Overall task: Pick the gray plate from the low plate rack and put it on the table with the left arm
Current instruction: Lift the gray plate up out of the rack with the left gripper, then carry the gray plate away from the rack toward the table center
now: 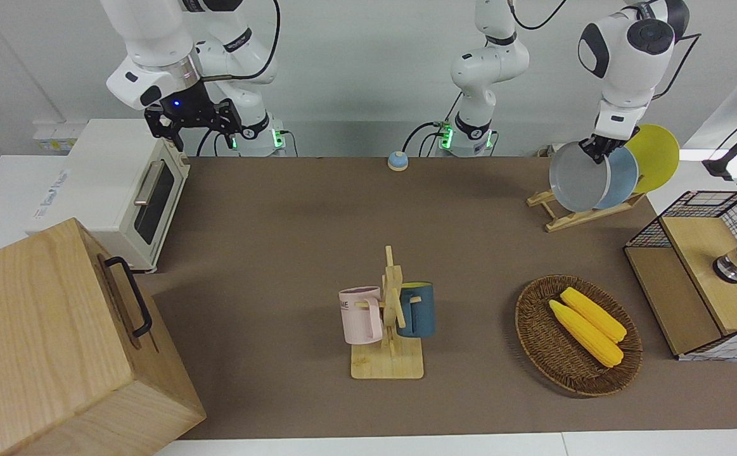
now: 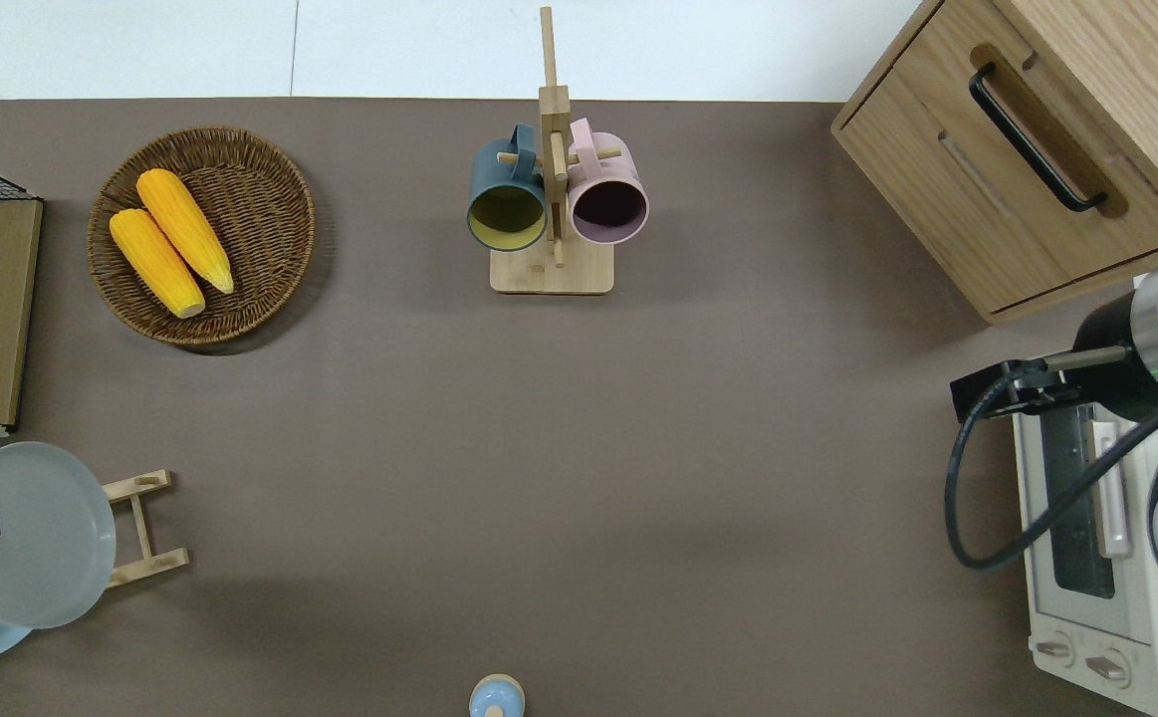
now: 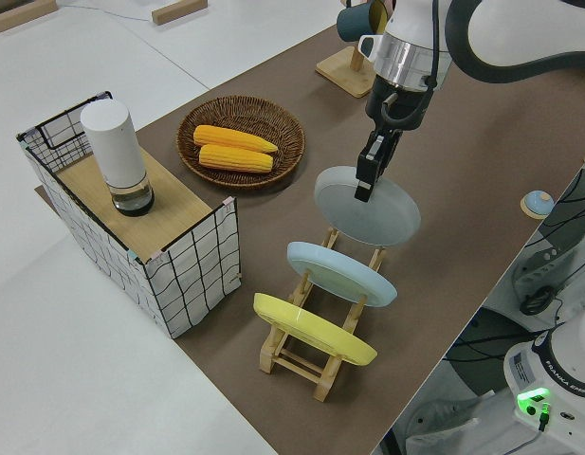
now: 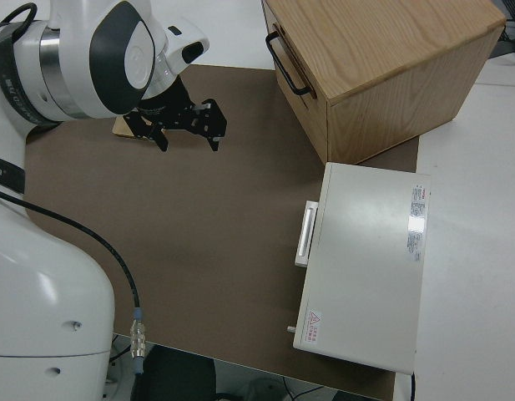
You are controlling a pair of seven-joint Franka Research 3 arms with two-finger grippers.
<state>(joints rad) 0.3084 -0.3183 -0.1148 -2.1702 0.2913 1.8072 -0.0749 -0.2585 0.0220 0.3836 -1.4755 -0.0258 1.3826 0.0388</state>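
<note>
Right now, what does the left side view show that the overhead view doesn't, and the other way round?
Only the left side view shows the yellow plate in the rack and the white canister on the wire crate. Only the overhead view shows the wooden cabinet, the toaster oven and the parked right arm. Both show the left gripper shut on the gray plate, lifted off the rack, plus the blue plate and the corn basket.

A plain white wall [image 1: 355, 57] rises past the tabletop's [image 1: 292, 240] robot-side edge. The brown mat meets white borders [image 2: 439, 50]. A white tabletop borders the mat, with even light and soft shadows throughout.
</note>
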